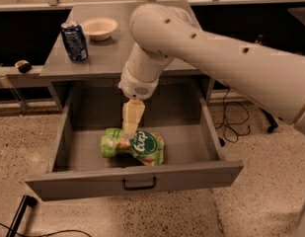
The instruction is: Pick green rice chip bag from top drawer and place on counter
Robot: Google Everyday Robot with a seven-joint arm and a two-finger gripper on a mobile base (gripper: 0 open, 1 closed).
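Note:
The green rice chip bag (134, 146) lies on its side on the floor of the open top drawer (132, 180), near its front middle. My gripper (130, 128) slants down from the white arm into the drawer, its cream fingers directly over the bag's upper edge and touching or just above it. The grey counter (117, 53) forms the cabinet top behind and above the drawer.
A blue can (75, 41) stands at the counter's left edge and a white bowl (98, 28) sits behind it. Black cables (236, 125) trail on the speckled floor right of the cabinet. A dark object (22, 65) lies on a ledge at far left.

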